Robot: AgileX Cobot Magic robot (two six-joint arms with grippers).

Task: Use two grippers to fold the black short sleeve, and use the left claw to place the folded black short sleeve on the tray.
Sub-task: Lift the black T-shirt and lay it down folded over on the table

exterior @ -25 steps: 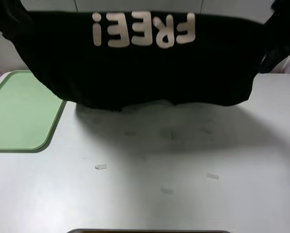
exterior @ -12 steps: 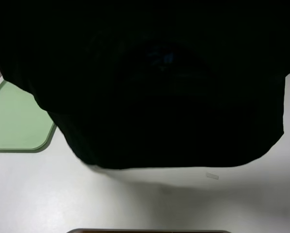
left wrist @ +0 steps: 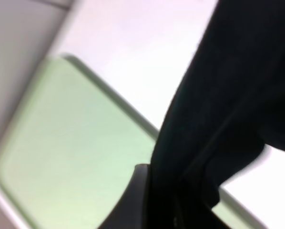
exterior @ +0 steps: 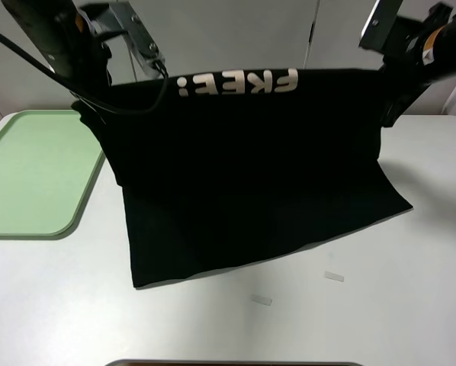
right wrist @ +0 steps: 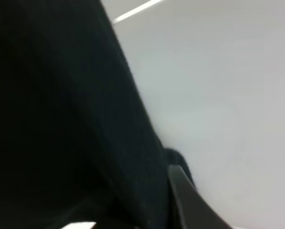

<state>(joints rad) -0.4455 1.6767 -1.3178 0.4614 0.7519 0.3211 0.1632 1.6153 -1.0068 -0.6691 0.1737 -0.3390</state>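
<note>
The black short sleeve (exterior: pixel 251 168) hangs by its upper corners, white letters (exterior: pixel 239 82) along the top. Its lower half slopes down onto the white table (exterior: pixel 411 305). My left gripper (exterior: pixel 89 105) is shut on the upper left corner, and my right gripper (exterior: pixel 386 95) is shut on the upper right corner. The pale green tray (exterior: pixel 30 175) lies flat at the left, beside the cloth. In the left wrist view the cloth (left wrist: pixel 238 95) runs through the left gripper (left wrist: pixel 166 200) above the tray (left wrist: pixel 76 143). In the right wrist view the cloth (right wrist: pixel 52 119) fills most of the picture beside one finger (right wrist: pixel 185 200).
Two small clear tape bits (exterior: pixel 334 276) (exterior: pixel 261 300) lie on the table in front of the shirt's hem. A dark edge (exterior: pixel 236 363) shows at the table's near side. A pale wall (exterior: pixel 236 30) stands behind the arms.
The shirt swung toward the camera and blacked out the view, then dropped back. Now its lower half lies on the table nearer the front, and both arms show at its top corners.
</note>
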